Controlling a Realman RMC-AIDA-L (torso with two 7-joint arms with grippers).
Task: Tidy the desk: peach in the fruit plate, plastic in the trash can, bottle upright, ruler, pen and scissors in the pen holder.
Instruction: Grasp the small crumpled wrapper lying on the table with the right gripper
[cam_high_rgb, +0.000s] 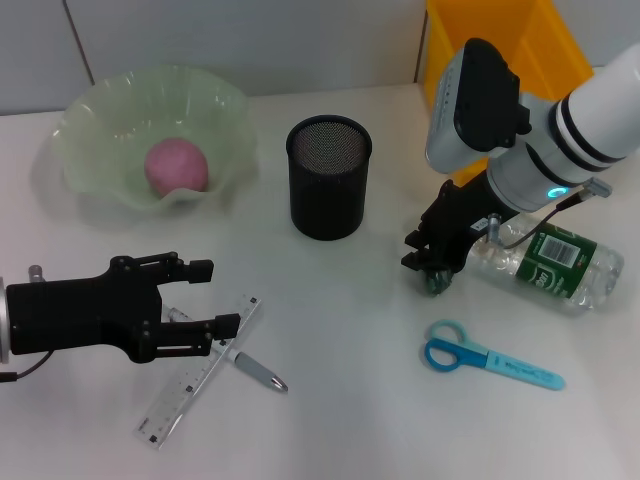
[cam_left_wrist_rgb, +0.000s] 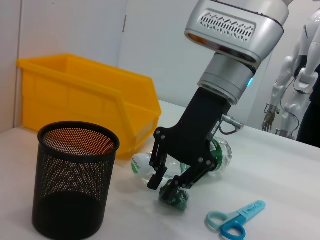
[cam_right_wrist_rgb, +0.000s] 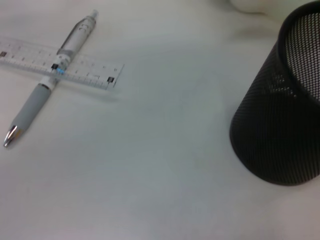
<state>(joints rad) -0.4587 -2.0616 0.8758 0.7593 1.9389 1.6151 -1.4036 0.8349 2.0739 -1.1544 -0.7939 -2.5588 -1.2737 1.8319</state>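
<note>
Right claw (cam_high_rgb: 437, 268): clamped on green plastic scrap (cam_left_wrist_rgb: 174, 196) beside bottle (cam_high_rgb: 545, 262); risk: weak pinch drops it before trash can (cam_high_rgb: 500, 45)
Left claw (cam_high_rgb: 205, 297): apart, over ruler (cam_high_rgb: 200, 370)

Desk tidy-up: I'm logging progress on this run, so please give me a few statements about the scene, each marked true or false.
1. The peach lies in the fruit plate. True.
2. The bottle stands upright. False: it lies on its side on the desk.
3. The pen lies across the ruler. True.
4. The scissors are in the pen holder. False: they lie on the desk, in front of the bottle.
5. The right claw is down at a small dark green lump by the bottle. True.
6. The left claw holds the ruler. False: it is open, holding nothing.
</note>
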